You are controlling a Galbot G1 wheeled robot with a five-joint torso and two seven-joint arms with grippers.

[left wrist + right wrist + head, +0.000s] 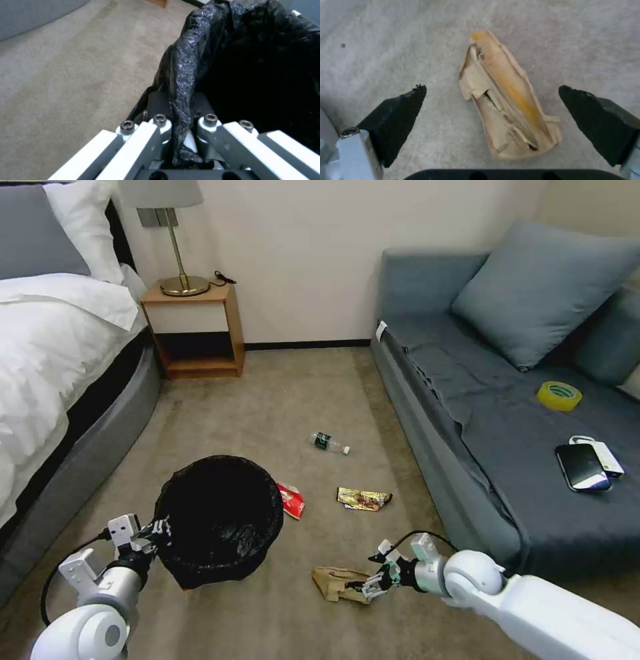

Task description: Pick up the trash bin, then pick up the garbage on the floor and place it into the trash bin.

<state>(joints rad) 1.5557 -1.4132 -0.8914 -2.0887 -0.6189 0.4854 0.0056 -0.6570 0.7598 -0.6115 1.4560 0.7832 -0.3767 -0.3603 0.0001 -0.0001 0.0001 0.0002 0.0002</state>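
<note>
The trash bin (pixel 219 520) was the largest thing in the work area, and the left gripper (pixel 157 528) was closed on its rim, pinching the black liner (pixel 181 82) between its fingers, probably so that the open mouth was kept close to the litter. The bin hung just to the right of this gripper, and I judge it was slightly tilted. The right gripper (pixel 371 583) was low over the carpet (pixel 267 400) with its jaws wide apart, and the crumpled brown paper bag (pixel 506 102) lay between the two black pads (pixel 398 117), not yet touched, so a grasp seemed to be prepared. Farther ahead of this gripper lay the gold-brown wrapper (pixel 363 499), the red snack packet (pixel 291 501) beside the bin, and the small bottle (pixel 328 443), all on the floor.
</note>
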